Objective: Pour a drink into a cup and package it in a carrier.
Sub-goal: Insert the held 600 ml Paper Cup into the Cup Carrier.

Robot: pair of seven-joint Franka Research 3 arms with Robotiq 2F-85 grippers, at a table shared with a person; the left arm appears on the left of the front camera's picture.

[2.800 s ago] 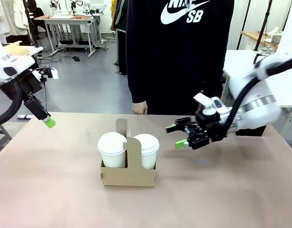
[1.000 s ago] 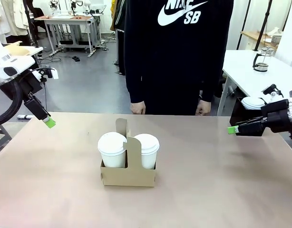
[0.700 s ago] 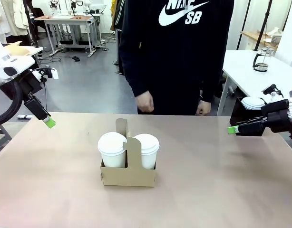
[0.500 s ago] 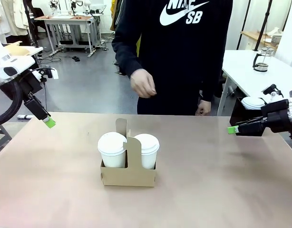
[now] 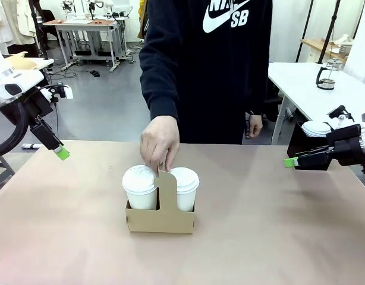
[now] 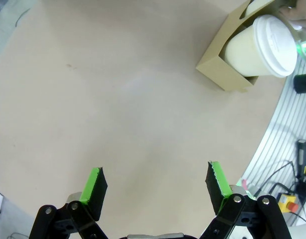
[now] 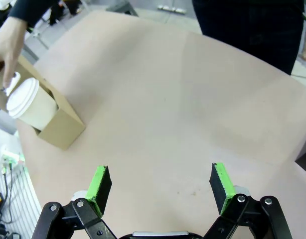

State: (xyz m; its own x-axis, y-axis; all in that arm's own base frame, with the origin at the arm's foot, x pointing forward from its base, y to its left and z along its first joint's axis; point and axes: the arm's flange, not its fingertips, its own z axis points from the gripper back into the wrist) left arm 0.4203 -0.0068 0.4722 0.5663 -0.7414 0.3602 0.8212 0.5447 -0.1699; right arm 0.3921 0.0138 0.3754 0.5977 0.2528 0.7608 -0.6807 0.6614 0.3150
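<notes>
Gripping the carrier's (image 5: 160,215) handle tab, the person's hand (image 5: 159,142) shows from the front, between two lidded cups (image 5: 139,187). Left wrist view catches one cup and bare worktop (image 6: 118,99). Left pincer (image 6: 155,186) and right pincer (image 7: 156,185) both gape wide, empty, well apart from carrier.

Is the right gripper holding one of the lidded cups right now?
No: the right gripper hangs open over bare table, while both lidded cups sit in the carrier with the person's hand at its handle.
</notes>
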